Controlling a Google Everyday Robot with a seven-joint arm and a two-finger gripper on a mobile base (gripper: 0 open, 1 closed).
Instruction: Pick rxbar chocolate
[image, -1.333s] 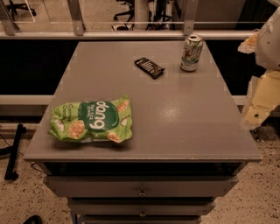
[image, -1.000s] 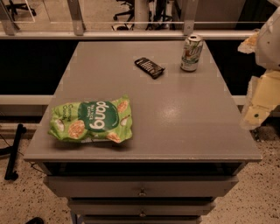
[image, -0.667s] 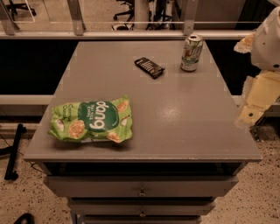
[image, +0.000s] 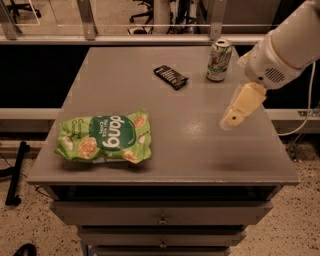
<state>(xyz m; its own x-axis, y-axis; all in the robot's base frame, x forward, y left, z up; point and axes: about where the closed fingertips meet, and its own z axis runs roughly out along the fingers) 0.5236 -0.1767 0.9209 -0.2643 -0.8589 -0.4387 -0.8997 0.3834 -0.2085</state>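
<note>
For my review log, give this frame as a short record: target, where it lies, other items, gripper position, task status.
target: rxbar chocolate, black wrapper, lying flat
target location: far middle of the table, just left of the drink can
other items: green snack bag at the near left
gripper: gripper above the table's right side, nearer the camera than the can, apart from the bar
task status: bar not yet picked
</note>
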